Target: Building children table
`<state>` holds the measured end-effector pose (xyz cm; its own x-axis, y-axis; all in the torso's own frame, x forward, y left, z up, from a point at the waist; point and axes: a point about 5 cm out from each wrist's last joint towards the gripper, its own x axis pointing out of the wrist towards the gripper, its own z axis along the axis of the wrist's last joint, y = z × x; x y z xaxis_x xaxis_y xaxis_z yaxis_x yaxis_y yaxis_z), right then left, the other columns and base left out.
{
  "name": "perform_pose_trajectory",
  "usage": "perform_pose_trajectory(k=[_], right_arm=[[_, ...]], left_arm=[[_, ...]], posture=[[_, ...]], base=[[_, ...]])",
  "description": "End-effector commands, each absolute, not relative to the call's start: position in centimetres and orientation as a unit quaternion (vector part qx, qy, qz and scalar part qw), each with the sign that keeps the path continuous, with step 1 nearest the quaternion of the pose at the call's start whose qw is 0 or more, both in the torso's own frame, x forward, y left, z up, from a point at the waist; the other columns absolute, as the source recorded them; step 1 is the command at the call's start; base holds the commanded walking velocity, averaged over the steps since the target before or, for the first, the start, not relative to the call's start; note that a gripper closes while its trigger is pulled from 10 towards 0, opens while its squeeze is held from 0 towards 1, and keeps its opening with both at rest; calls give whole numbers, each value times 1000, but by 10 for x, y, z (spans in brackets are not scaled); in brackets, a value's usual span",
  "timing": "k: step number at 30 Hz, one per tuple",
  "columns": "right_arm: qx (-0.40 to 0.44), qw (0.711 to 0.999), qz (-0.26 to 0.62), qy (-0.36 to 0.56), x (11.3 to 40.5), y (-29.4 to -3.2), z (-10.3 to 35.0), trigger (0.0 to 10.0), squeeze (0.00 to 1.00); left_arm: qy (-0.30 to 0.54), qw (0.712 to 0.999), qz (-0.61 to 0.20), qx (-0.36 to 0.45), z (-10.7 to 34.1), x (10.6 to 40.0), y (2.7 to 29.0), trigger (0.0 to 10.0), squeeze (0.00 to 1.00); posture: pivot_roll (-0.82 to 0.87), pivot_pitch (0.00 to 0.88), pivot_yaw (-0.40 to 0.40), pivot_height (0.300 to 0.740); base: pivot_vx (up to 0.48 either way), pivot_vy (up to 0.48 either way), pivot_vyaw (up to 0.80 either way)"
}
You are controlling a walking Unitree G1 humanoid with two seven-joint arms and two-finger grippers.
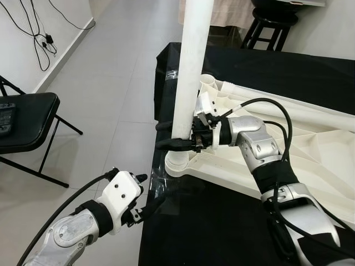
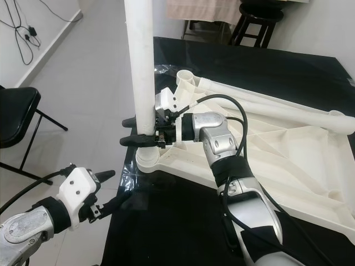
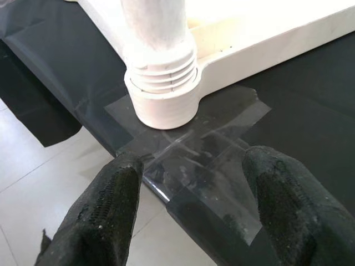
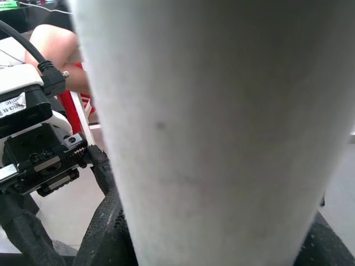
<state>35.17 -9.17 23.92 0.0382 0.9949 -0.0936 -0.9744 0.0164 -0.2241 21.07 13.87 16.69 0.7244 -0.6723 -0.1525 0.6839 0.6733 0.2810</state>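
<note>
Right end effector (image 1: 176,136) clamps the upright white leg (image 1: 191,72) above its corner socket (image 1: 178,164); open left end effector (image 1: 145,195) waits at seven o'clock. Keep the leg plumb while twisting.

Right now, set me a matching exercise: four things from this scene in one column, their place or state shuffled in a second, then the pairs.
Things
1. white table leg
2. right gripper
3. left gripper
4. black folding chair

Places or states
A. open, low beside the black-covered table's edge
B. on the tiled floor to the robot's left
C. upright in the corner socket of the upside-down white tabletop
D. fingers shut around the leg just above the socket

Pairs: 1-C, 2-D, 3-A, 4-B
</note>
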Motion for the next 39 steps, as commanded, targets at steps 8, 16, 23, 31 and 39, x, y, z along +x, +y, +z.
perform_pose_trajectory(k=[8,16,23,31,39], right_arm=[[-92,888,450,-20,342,-105,184,0,0],[-36,946,323,17,317,-97,151,0,0],[-55,927,372,11,333,-95,164,10000,0],[-85,838,537,-44,332,-74,205,10000,761],[-116,756,643,-32,342,-64,215,10000,0]], left_arm=[[25,912,-377,161,166,207,139,10000,0],[24,910,-382,159,167,211,141,10000,0],[24,908,-386,161,166,210,139,10000,0],[21,908,-384,165,169,213,139,10000,0],[23,911,-377,167,169,211,142,10000,0]], posture=[[85,205,-125,740],[75,192,-98,740],[88,186,-106,740],[103,185,-104,740],[119,189,-113,740]], base=[[0,0,0],[0,0,0],[0,0,0],[0,0,0],[0,0,0]])
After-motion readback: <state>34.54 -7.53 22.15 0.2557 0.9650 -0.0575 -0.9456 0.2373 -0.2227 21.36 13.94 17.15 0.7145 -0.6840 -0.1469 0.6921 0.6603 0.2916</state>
